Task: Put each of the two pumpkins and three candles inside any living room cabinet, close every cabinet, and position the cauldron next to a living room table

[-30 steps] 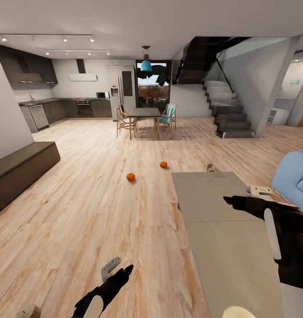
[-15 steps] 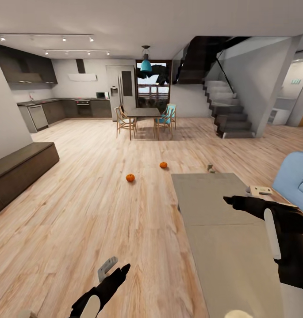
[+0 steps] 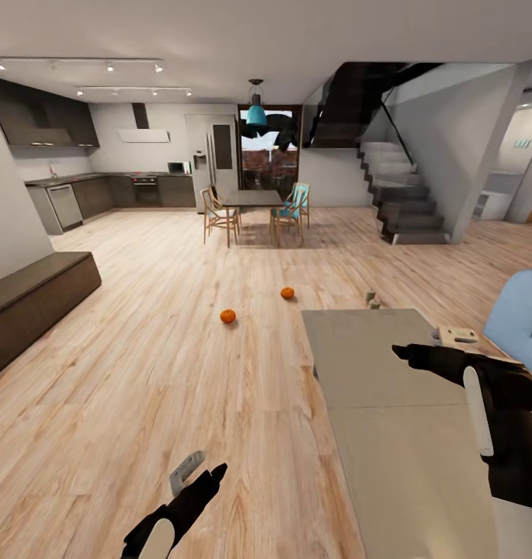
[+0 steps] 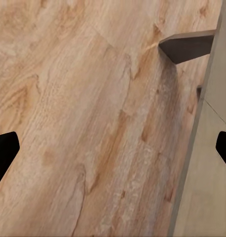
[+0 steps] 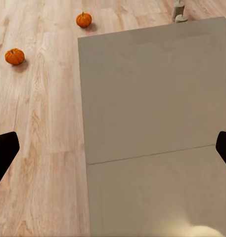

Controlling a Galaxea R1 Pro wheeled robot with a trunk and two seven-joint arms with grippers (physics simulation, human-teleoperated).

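Two small orange pumpkins lie apart on the wood floor, one (image 3: 228,316) nearer the left and one (image 3: 287,293) farther back; the right wrist view has them too (image 5: 15,56) (image 5: 83,19). Pale candles (image 3: 372,300) (image 5: 179,12) stand on the floor just past the far end of the grey table (image 3: 390,388). A long, low dark-brown cabinet (image 3: 33,299) runs along the left wall, fronts shut. My left gripper (image 3: 197,475) (image 4: 113,150) hangs open over bare floor. My right gripper (image 3: 429,344) (image 5: 113,150) is open above the tabletop, holding nothing.
A blue sofa (image 3: 522,318) sits at the right edge. Farther back are a dining table with chairs (image 3: 254,206), a staircase (image 3: 398,194) and the kitchen units (image 3: 102,194). Open floor stretches between me and the pumpkins. The table's edge (image 4: 202,187) is beside my left gripper.
The whole view has shifted slightly, so the camera moved. The candles behind the table now show a little more. My left arm sits slightly further left in the picture. Pumpkins are unmoved.
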